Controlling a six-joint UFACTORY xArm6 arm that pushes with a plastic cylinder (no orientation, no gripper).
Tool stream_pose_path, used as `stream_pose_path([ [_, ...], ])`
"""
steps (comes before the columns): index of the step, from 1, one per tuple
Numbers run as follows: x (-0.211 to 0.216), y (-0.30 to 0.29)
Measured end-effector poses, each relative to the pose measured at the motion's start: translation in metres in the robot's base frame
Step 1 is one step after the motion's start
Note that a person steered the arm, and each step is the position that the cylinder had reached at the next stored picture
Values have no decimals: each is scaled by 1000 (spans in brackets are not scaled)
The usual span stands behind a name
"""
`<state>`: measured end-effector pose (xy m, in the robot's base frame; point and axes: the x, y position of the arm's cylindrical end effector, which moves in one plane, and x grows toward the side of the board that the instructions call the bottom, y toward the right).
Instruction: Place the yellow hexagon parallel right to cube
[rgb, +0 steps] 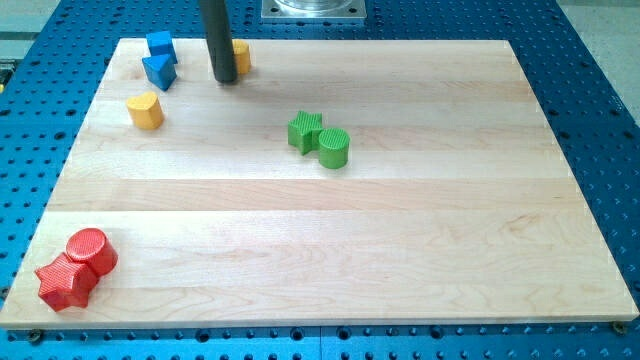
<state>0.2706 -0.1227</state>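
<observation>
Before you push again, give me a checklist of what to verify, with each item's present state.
1. My tip shows on the board: ok.
2. Tip beside the yellow hexagon, at its left edge: ok; contact: cannot tell.
3. Hexagon fully visible: not ok, the rod hides part of it.
4. Blue cube found at the view's top left, touching another blue block: ok.
5. Hexagon right of the cube, roughly level: ok, though exact alignment cannot tell.
6. Yellow block, lower left, out of the way: ok.
</observation>
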Motion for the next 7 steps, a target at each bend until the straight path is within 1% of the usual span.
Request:
stream_pose_path([
  [2,-10,1],
  [3,-3,34],
  [4,-16,45],
  [5,-18,38],
  [7,-15,3],
])
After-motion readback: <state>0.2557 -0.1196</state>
